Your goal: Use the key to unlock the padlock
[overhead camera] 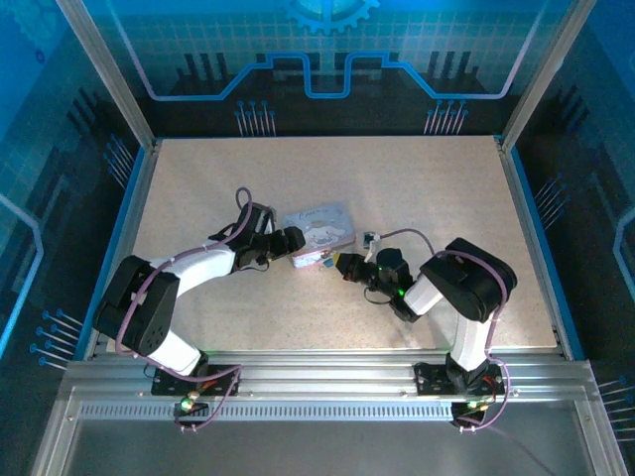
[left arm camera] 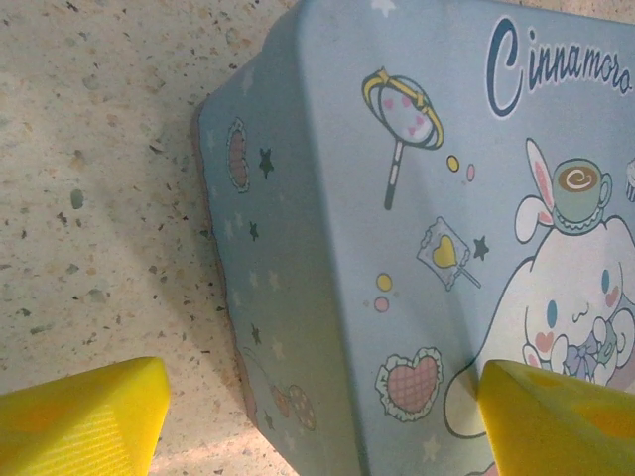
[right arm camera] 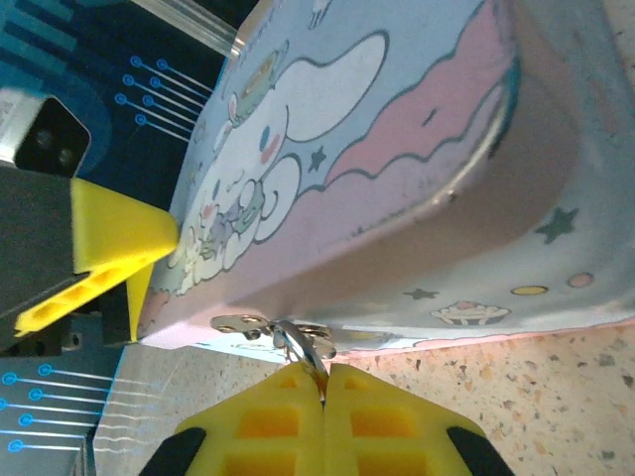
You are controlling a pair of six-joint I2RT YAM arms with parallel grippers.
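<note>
- The tin (overhead camera: 319, 230) lay lid up near the middle of the table (overhead camera: 446, 198), between the two grippers.
- The left gripper (overhead camera: 290, 241) was released. Its yellow fingers (left arm camera: 84, 421) stood wide apart at the tin's left end, one over bare table beside the side wall and the other over the printed lid.
- In the right wrist view, that lid-side finger appeared to touch the lid near the cartoon's face.
- The right gripper (right arm camera: 322, 375) was at the tin's front edge, its two yellow fingers clenched flat together on a thin silvery metal piece (right arm camera: 301, 347).
- That metal piece rose from between the fingertips to a small silvery clasp (right arm camera: 248, 324) on the tin's front rim, and touched it.
- I could not tell whether the pinched piece was the padlock itself or the key; it was too small and partly hidden by the fingers.
</note>
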